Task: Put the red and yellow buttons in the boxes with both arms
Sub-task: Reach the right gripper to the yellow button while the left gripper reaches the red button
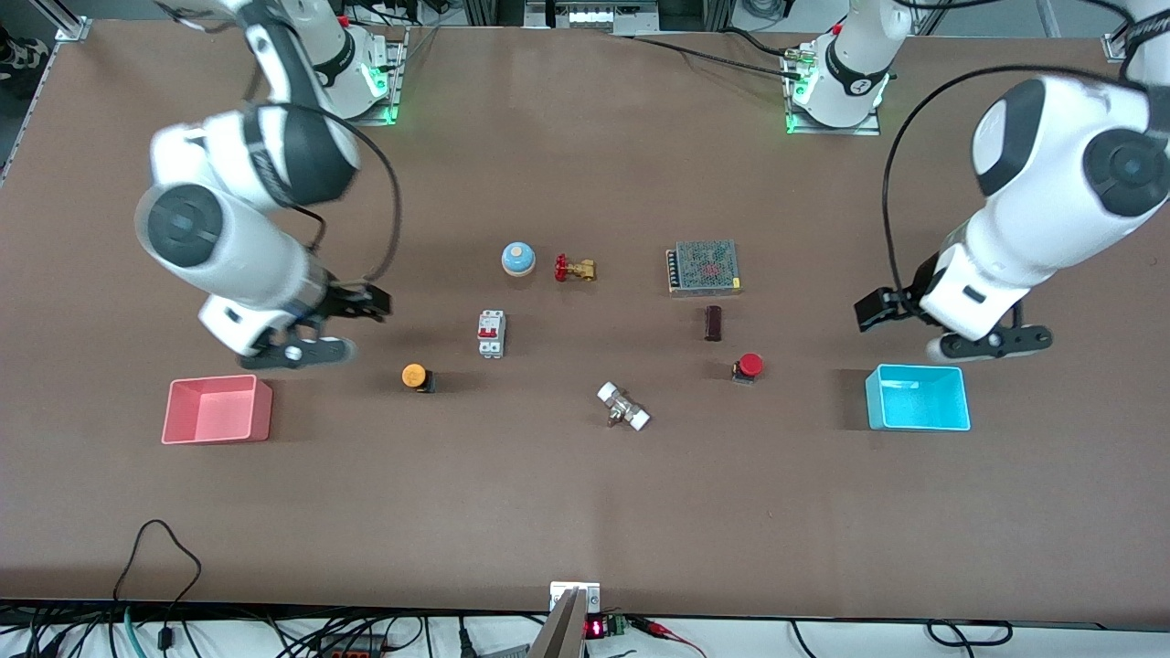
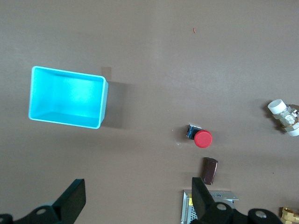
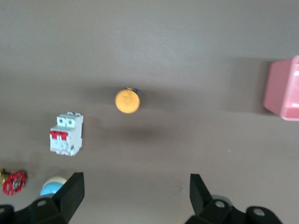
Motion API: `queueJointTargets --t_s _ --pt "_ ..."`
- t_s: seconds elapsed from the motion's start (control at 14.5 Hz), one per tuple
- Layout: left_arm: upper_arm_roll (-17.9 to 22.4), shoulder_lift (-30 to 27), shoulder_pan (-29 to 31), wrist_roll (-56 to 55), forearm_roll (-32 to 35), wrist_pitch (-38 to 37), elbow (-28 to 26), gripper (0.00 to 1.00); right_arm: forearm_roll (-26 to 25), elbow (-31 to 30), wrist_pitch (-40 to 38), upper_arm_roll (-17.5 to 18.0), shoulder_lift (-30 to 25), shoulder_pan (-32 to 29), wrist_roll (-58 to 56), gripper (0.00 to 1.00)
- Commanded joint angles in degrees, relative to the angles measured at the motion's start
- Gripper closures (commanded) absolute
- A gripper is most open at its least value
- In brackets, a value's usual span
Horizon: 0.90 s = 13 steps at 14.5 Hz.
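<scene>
The yellow button [image 1: 415,376] stands on the table between the pink box [image 1: 217,409] and a circuit breaker. The red button [image 1: 749,366] stands toward the left arm's end, with the cyan box [image 1: 917,397] farther toward that end. Both boxes are empty. My right gripper [image 1: 302,347] hangs open and empty over bare table beside the pink box. Its wrist view shows the yellow button [image 3: 127,101] and the pink box's edge [image 3: 284,88]. My left gripper [image 1: 992,341] hangs open and empty over bare table beside the cyan box. Its wrist view shows the cyan box [image 2: 65,98] and the red button [image 2: 202,139].
A blue-domed bell [image 1: 517,259], a brass valve with a red handle [image 1: 574,269], a circuit breaker [image 1: 491,334], a mesh-topped power supply [image 1: 703,267], a dark brown block [image 1: 713,323] and a white-capped fitting [image 1: 623,407] lie in the table's middle.
</scene>
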State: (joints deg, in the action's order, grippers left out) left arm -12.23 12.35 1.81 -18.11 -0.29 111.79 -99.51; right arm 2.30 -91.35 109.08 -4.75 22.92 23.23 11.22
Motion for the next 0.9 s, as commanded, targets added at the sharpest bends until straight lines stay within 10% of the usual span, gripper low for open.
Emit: queueJointTargets --t_s 0.0,0.83 --pt "-0.17 3.46 -2.06 -2.79 -0.15 2.63 0.64 0.00 1.13 1.00 4.89 -0.52 4.84 0.85 0.38 0.00" --pt "0.01 17.61 -9.28 -14.04 2.74 17.13 0.11 0.00 6.04 1.26 14.93 -0.52 14.96 0.85 0.03 0.00"
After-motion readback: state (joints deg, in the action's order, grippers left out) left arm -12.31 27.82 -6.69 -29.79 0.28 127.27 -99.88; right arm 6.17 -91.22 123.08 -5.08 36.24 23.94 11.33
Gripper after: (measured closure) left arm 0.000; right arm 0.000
